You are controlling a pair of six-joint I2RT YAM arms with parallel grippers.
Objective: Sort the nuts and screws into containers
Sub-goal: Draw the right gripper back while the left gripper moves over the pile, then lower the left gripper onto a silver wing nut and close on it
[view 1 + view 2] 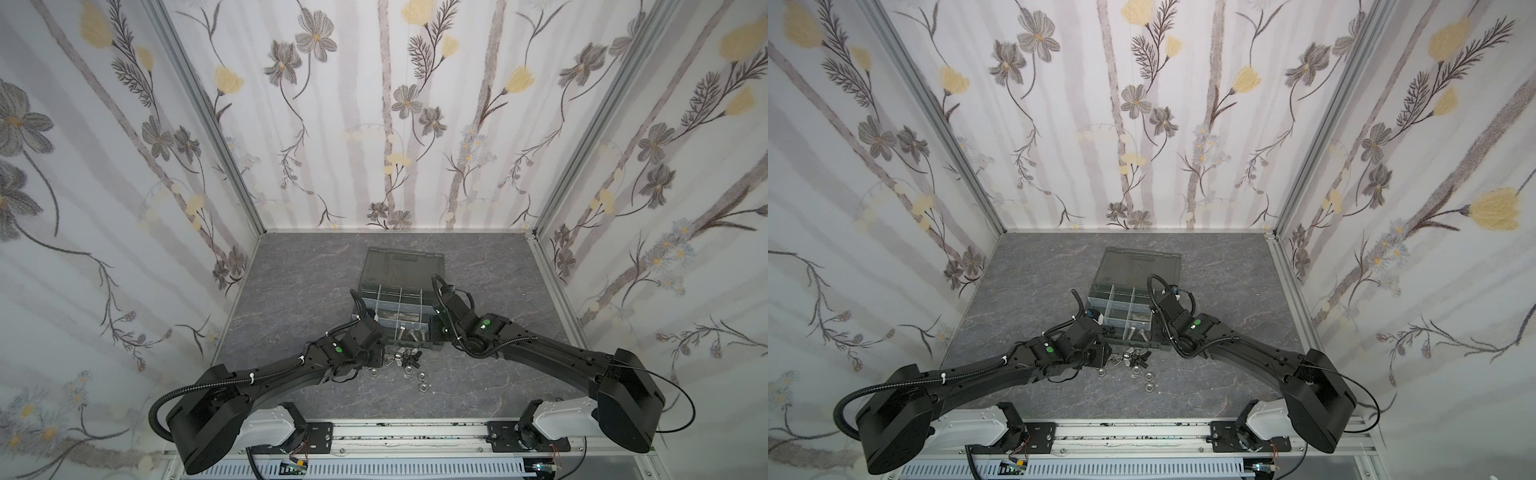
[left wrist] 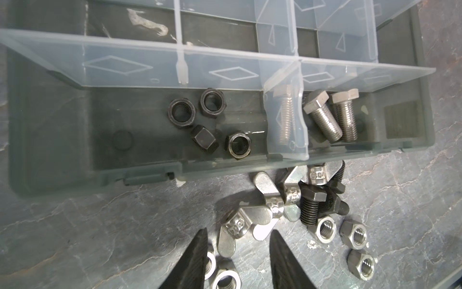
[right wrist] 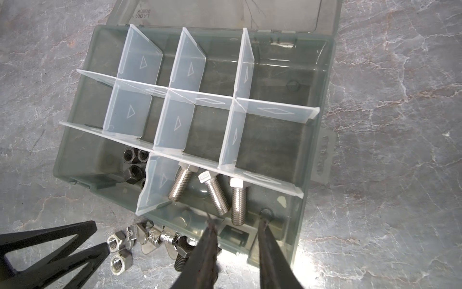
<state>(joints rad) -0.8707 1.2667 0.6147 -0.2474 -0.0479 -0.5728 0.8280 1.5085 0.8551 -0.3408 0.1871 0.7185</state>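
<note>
Left gripper and right gripper parted, empty; in containers: four black nuts, three screws; loose on table: wing nuts, silver nuts, black bolts.

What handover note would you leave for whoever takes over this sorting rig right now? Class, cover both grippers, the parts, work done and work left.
Left gripper: open, jaws either side of a wing nut on the table, not closed on it.
Right gripper: open, empty, over the near wall of the case.
Done: four black nuts lie in one near compartment, three silver bolts in the next.
Left: the wing nuts, black bolts and silver nuts lie loose on the table in front of the case.
</note>
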